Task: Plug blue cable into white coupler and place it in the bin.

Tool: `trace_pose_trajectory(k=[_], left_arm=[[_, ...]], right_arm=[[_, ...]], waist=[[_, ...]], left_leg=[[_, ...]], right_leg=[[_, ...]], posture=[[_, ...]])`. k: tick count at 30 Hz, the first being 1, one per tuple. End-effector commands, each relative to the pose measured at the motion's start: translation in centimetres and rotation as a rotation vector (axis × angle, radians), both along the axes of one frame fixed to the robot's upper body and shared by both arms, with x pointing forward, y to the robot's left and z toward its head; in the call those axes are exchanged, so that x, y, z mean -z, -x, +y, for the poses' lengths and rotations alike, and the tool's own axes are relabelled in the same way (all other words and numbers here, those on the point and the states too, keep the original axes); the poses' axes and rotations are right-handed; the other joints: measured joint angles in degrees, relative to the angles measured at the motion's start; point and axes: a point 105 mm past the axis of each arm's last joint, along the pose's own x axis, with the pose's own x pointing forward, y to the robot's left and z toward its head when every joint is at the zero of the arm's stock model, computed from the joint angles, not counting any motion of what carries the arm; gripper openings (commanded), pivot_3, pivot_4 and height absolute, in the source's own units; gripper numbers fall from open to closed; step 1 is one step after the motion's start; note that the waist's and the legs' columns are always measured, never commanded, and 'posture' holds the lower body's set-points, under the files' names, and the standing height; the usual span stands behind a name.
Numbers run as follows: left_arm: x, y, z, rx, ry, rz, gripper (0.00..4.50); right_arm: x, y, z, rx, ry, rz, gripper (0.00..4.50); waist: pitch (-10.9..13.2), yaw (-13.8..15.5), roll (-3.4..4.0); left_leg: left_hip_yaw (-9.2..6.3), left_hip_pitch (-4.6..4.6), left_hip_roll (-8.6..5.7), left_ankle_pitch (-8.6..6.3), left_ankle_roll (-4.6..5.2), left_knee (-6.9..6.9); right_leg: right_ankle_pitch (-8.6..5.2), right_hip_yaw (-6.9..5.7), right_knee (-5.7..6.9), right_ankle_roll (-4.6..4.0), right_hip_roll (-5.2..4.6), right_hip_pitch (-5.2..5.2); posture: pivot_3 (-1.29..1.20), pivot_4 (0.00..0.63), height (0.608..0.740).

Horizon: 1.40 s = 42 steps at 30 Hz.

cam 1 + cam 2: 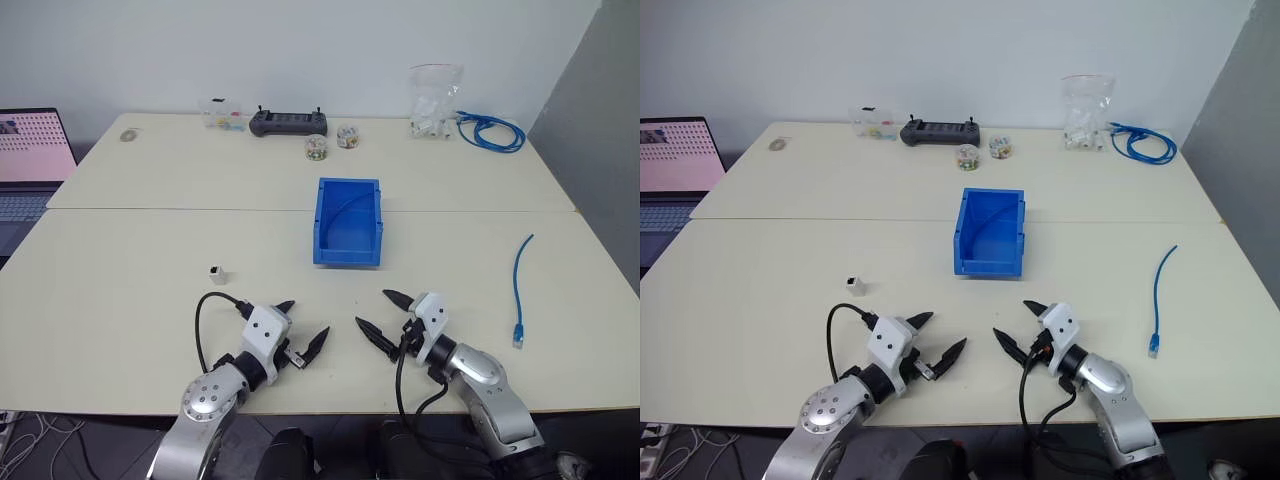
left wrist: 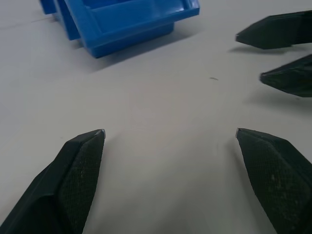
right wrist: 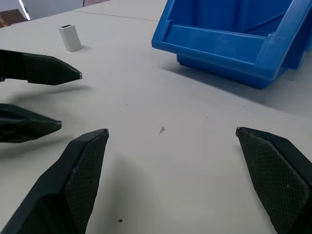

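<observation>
Two robot grippers, left (image 1: 303, 325) and right (image 1: 384, 318), hover spread wide and empty near the front edge of a pale table (image 1: 130, 300), tips facing each other. A blue bin (image 1: 348, 222) stands just beyond them, mid-table. The white coupler (image 1: 217, 271) sits ahead of the left gripper, and the blue cable (image 1: 521, 290) lies unplugged far right.

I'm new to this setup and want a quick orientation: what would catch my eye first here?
The bright blue bin stands open-topped at the middle of the pale table, the boldest colour in sight. Nearer the robot, the left gripper and right gripper face each other with black fingers spread open and empty. The blue cable lies to the robot's right, the tiny white coupler to its left.
</observation>
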Motion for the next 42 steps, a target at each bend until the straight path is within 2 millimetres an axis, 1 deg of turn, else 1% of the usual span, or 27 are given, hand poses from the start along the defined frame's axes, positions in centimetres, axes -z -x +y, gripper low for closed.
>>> trace_pose_trajectory(k=[1,5,7,10,11,14,15,16,18,19,20,21,24,25,29,32,34,38,42], left_arm=[[-2.2,0.6,-0.8,0.116,0.067,-0.028,4.5],[-2.6,0.3,-0.2,0.124,0.068,-0.026,4.5],[-3.0,-0.1,0.1,0.123,0.06,-0.034,4.5],[-3.2,0.2,-0.2,0.201,0.015,-0.021,4.5],[-3.4,0.3,-0.3,0.258,-0.015,-0.015,4.5],[-4.3,0.1,-0.7,0.367,-0.057,-0.012,4.5],[-4.7,-0.1,-0.9,0.389,-0.057,-0.014,4.5],[-5.2,-0.3,-1.3,0.413,-0.062,-0.024,4.5],[-6.1,-1.0,-2.3,0.462,-0.087,-0.06,4.5],[-6.4,-1.2,-2.8,0.479,-0.093,-0.074,4.5],[-6.6,-1.3,-3.2,0.495,-0.094,-0.079,4.5],[-6.7,-1.3,-3.4,0.504,-0.093,-0.08,4.5],[-6.9,-0.8,-5.1,0.57,-0.068,-0.068,4.5],[-6.8,-0.8,-5.5,0.58,-0.066,-0.066,4.5],[-6.6,-0.6,-6.4,0.615,-0.065,-0.056,4.5],[-6.6,-0.6,-7.1,0.634,-0.064,-0.06,4.5],[-6.7,-0.5,-7.5,0.647,-0.054,-0.059,4.5],[-6.6,-0.2,-8.2,0.665,-0.048,-0.059,4.5],[-6.5,0.0,-8.7,0.671,-0.039,-0.059,4.5]], right_arm=[[-1.7,-0.2,0.4,-0.009,-0.017,-0.062,4.45],[-1.9,-0.1,0.5,-0.019,-0.017,-0.072,4.45],[-2.5,0.0,0.7,-0.042,-0.017,-0.096,4.45],[-4.6,-0.1,0.8,-0.072,-0.013,-0.164,4.45],[-5.6,-0.3,0.6,-0.08,0.003,-0.197,4.45],[-7.7,-0.7,-0.3,-0.107,0.073,-0.255,4.45],[-8.0,-0.7,-1.0,-0.126,0.114,-0.258,4.45],[-8.0,-0.5,-2.0,-0.156,0.194,-0.262,4.45],[-7.5,0.2,-5.4,-0.253,0.447,-0.247,4.45],[-7.4,0.4,-6.9,-0.283,0.541,-0.23,4.45],[-7.5,0.6,-8.3,-0.306,0.607,-0.206,4.45],[-7.6,0.7,-9.0,-0.318,0.639,-0.189,4.45],[-8.7,1.5,-13.8,-0.393,0.85,-0.08,4.45],[-9.2,1.8,-15.1,-0.412,0.908,-0.046,4.45],[-10.0,2.5,-18.6,-0.472,1.104,0.046,4.45],[-9.9,2.6,-21.3,-0.519,1.284,0.072,4.45],[-9.9,2.4,-22.3,-0.551,1.357,0.068,4.45],[-9.4,1.6,-21.9,-0.629,1.4,0.009,4.45],[-7.8,1.6,-21.8,-0.726,1.443,0.008,4.45]], waist=[[0.0,0.0,0.0],[0.0,0.0,0.01],[0.0,0.0,0.01],[0.0,0.0,0.03],[0.0,-0.1,0.04],[0.0,-0.1,0.06],[0.1,0.0,0.07],[0.1,0.1,0.06],[0.1,0.6,0.08],[0.3,1.2,0.36],[0.3,1.5,0.42],[0.3,1.4,0.41],[0.4,0.7,0.41],[0.4,0.6,0.46],[0.4,0.5,0.43],[0.5,0.6,0.41],[0.5,0.6,0.45],[0.5,0.3,0.44],[0.5,0.4,0.44]], left_leg=[[-0.01,-0.01,0.0,0.0,0.0,0.0],[0.0,-0.01,0.0,0.0,0.0,0.0],[0.0,-0.01,0.0,0.0,0.0,0.0],[-0.01,-0.01,0.0,0.0,0.0,0.0],[-0.01,-0.01,0.0,0.0,0.0,0.0],[-0.02,-0.01,-0.01,0.0,0.0,0.01],[-0.04,-0.01,-0.02,0.0,0.0,0.0],[-0.04,-0.02,-0.04,0.0,0.0,0.01],[-0.06,-0.06,-0.11,0.0,0.0,0.05],[-0.07,-0.06,-0.14,0.0,0.01,0.04],[-0.1,-0.11,-0.32,-0.01,0.06,0.14],[-0.05,-0.11,-0.36,-0.03,0.11,0.11],[0.03,-0.08,-0.16,-0.1,0.2,0.06],[0.06,-0.07,-0.17,-0.12,0.22,0.05],[0.05,-0.03,-0.07,-0.13,0.24,0.03],[0.04,0.01,-0.08,-0.12,0.23,0.08],[0.13,0.05,-0.11,-0.12,0.23,0.13],[0.24,0.12,-0.1,-0.11,0.22,0.13],[0.17,0.13,-0.1,-0.1,0.2,0.1]], right_leg=[[0.0,-0.01,0.0,0.0,0.0,-0.01],[0.0,0.0,0.0,0.0,0.0,-0.01],[0.0,0.0,0.0,0.0,0.0,-0.01],[0.0,0.0,0.0,0.0,0.0,-0.01],[0.0,-0.01,0.0,0.0,0.0,-0.01],[0.0,-0.02,0.0,0.0,0.01,-0.01],[0.0,-0.03,-0.02,0.0,0.01,0.0],[0.0,-0.04,-0.02,0.0,0.0,0.0],[0.0,-0.06,-0.06,0.02,-0.02,0.02],[-0.01,-0.07,-0.13,0.06,-0.04,0.07],[-0.03,-0.16,-0.19,0.17,-0.03,0.14],[-0.01,-0.11,-0.28,0.21,-0.05,0.16],[0.1,-0.01,-0.41,0.02,-0.12,0.21],[0.1,0.0,-0.39,0.01,-0.12,0.21],[0.1,-0.05,-0.35,-0.02,-0.05,0.22],[0.0,-0.05,-0.31,0.14,-0.05,0.24],[-0.04,0.02,-0.3,0.23,-0.07,0.26],[-0.03,0.13,-0.29,0.23,-0.09,0.28],[0.03,0.1,-0.25,0.1,-0.08,0.28]], posture=[[0.0,0.15,0.74],[0.0,0.15,0.74],[0.0,0.15,0.74],[0.0,0.15,0.74],[0.0,0.15,0.74],[0.0,0.15,0.74],[0.0,0.15,0.74],[0.0,0.15,0.74],[0.0,0.15,0.74],[0.0,0.15,0.74],[0.0,0.15,0.74],[0.0,0.15,0.74],[0.0,0.15,0.74],[0.0,0.15,0.74],[0.0,0.15,0.74],[0.0,0.15,0.74],[0.0,0.15,0.74],[0.0,0.15,0.74],[0.0,0.15,0.74]])
